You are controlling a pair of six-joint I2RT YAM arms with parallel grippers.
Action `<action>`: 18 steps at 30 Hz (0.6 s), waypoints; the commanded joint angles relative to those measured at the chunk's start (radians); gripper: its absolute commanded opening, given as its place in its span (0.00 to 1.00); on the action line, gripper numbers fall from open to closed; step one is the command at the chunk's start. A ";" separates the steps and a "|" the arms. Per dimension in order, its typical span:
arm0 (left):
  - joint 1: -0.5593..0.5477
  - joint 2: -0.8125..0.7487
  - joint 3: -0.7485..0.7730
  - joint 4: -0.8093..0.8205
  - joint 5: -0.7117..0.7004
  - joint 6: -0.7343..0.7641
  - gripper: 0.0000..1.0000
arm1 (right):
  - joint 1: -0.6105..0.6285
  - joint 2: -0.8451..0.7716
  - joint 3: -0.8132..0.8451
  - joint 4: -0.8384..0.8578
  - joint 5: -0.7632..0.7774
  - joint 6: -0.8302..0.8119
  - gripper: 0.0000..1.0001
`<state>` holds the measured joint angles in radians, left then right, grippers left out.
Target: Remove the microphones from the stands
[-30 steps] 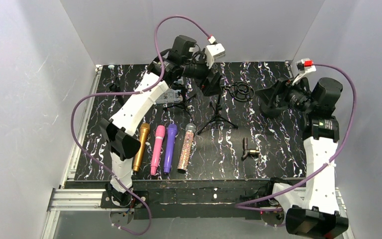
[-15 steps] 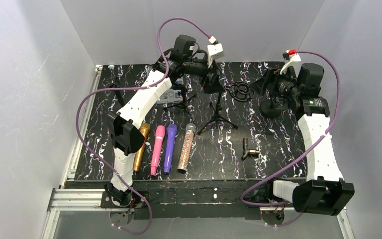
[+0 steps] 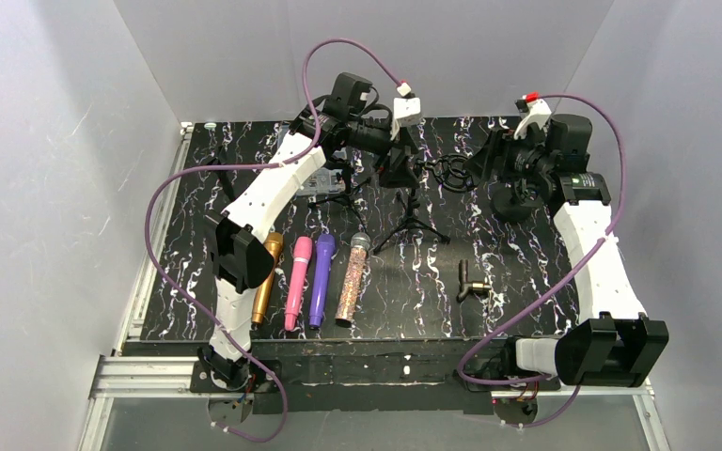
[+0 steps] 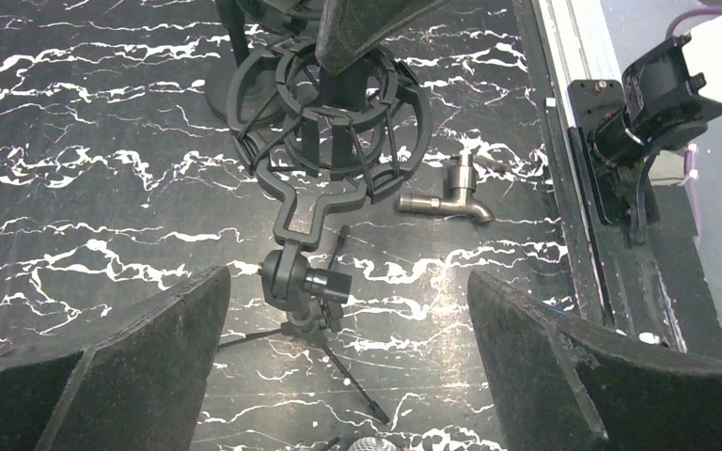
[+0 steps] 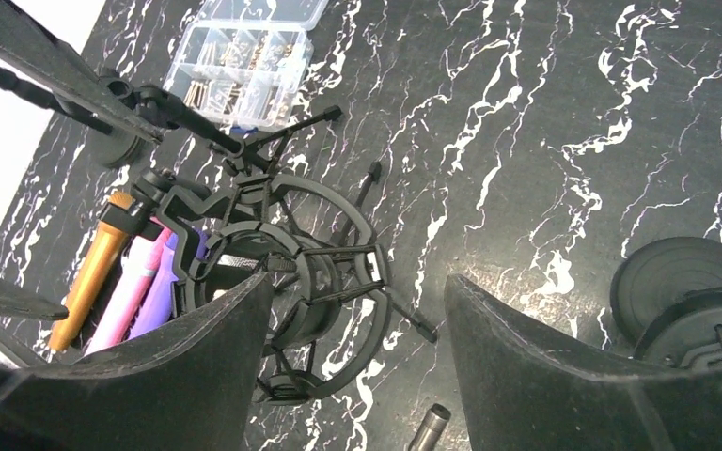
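Top view: at the table's far side, the left gripper [image 3: 400, 167] and right gripper [image 3: 482, 160] flank a black shock mount [image 3: 452, 173] on a tripod stand [image 3: 410, 222]. Four handheld mics [image 3: 310, 277], gold, pink, purple and glittery, lie in a row. A small label [image 3: 583, 182] on the right arm is too small to read.

Left wrist view: the fingers [image 4: 122, 366] stand wide apart, holding nothing. Below them, no microphone sits inside the mount's ring.

Right wrist view: the fingers [image 5: 564, 376] are apart, either side of the mount; whether they touch it is unclear. A clear parts box [image 5: 249, 61] lies beyond.
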<state>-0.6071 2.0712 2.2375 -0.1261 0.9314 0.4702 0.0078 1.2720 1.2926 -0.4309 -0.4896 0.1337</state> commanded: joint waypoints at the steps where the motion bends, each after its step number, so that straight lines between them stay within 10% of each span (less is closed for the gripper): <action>1: -0.002 -0.025 -0.007 -0.075 0.055 0.108 0.98 | 0.032 0.005 0.031 -0.005 0.020 -0.033 0.75; 18: -0.024 0.073 0.030 0.110 -0.036 0.087 0.97 | 0.040 0.027 0.033 -0.009 0.004 -0.038 0.65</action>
<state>-0.6220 2.1353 2.2368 -0.0696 0.8787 0.5827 0.0425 1.2896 1.2926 -0.4469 -0.4816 0.1078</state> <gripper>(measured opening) 0.978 0.677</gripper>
